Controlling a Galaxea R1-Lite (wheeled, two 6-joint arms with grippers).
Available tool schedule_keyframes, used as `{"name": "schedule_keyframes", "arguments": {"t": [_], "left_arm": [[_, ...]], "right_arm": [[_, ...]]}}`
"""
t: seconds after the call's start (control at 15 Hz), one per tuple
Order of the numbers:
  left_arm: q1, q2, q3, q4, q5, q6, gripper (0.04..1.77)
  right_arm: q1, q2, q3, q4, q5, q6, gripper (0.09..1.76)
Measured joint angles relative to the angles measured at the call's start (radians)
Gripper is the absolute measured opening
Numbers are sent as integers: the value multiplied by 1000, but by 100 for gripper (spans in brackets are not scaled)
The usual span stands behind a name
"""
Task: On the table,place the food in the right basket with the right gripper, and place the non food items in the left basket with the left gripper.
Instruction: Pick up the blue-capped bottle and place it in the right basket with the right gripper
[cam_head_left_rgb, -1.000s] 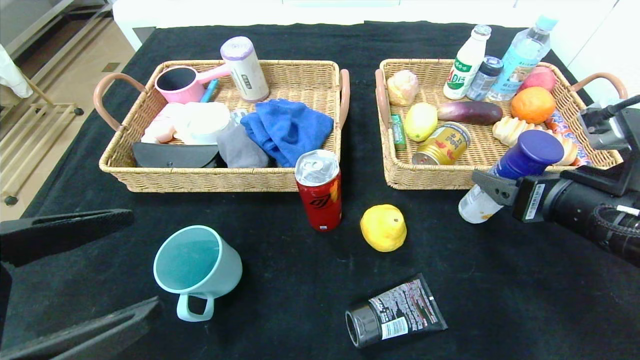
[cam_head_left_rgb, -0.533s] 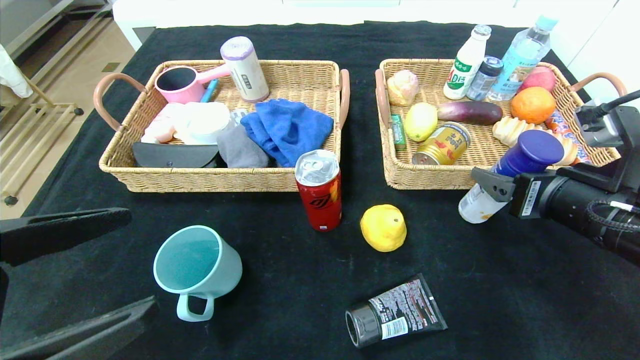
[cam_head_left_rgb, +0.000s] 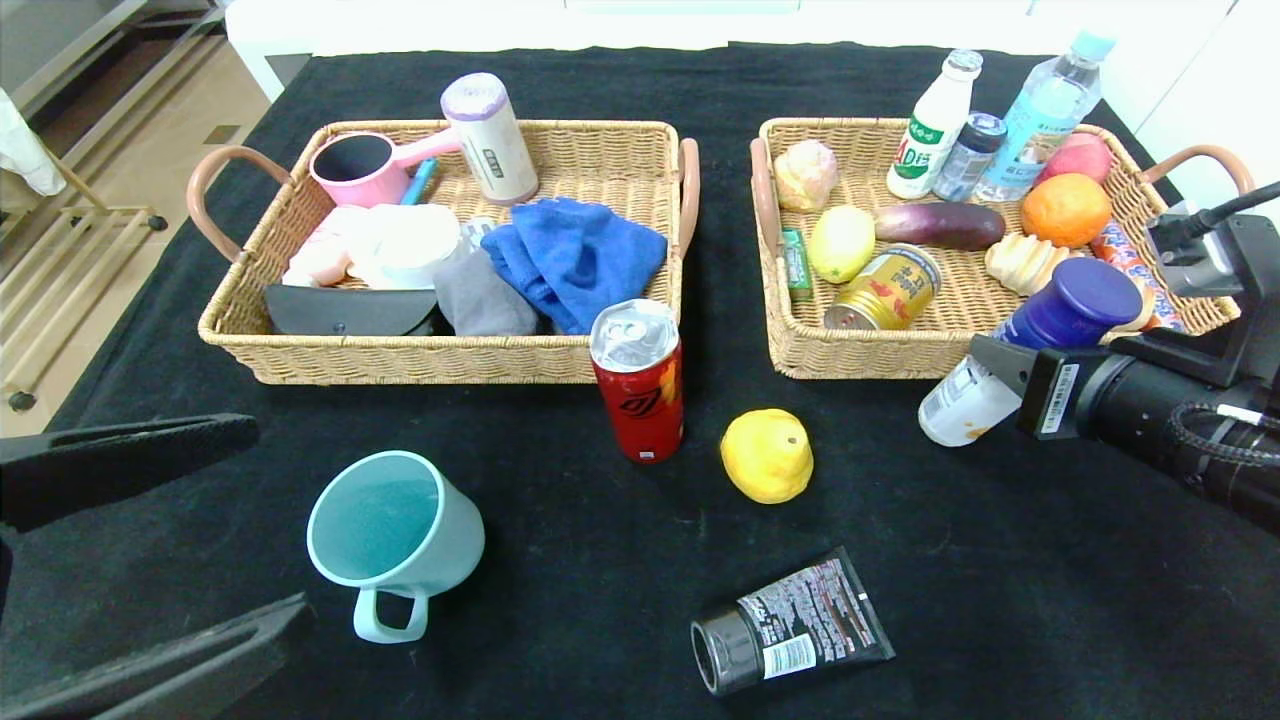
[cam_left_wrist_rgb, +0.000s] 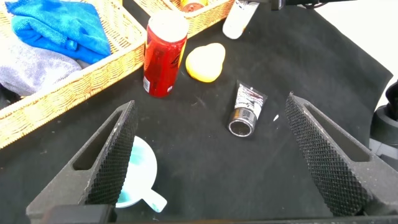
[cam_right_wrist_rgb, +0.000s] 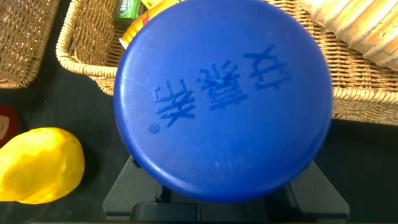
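Materials and finishes, tabletop lot

Matt black cloth (cam_head_left_rgb: 560, 520) is covering the table; two baskets of coarse woven wicker, left basket (cam_head_left_rgb: 420, 362) and right basket (cam_head_left_rgb: 860, 355), are showing smooth brownish handles. A red can (cam_head_left_rgb: 637, 380) at frame centre is showing a shiny metal top; a gold can (cam_head_left_rgb: 885, 288) is gleaming likewise. The teal mug (cam_head_left_rgb: 393, 540) at lower left is looking smooth with a soft sheen. A blue towel (cam_head_left_rgb: 575, 258) is lying soft and fuzzy. The black tube (cam_head_left_rgb: 790, 634) at lower centre is appearing as glossy plastic. The bottle (cam_head_left_rgb: 1030, 345) is carrying a smooth blue plastic cap (cam_right_wrist_rgb: 222, 99) with embossed characters. The left gripper (cam_left_wrist_rgb: 217, 162) is presenting rough, knurled black pads (cam_left_wrist_rgb: 326, 158).
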Motion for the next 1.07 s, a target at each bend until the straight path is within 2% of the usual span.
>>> {"name": "schedule_keyframes", "arguments": {"t": [0.67, 0.8, 1.07], "left_arm": [[0, 0, 1, 0, 1, 1, 172], [0, 0, 1, 0, 1, 1, 172], [0, 1, 1, 1, 1, 2, 172]], "right_arm": [[5, -9, 4, 12, 1, -4, 84], [14, -36, -1, 48, 1, -11, 84], [20, -126, -47, 222, 1, -13, 84]]}}
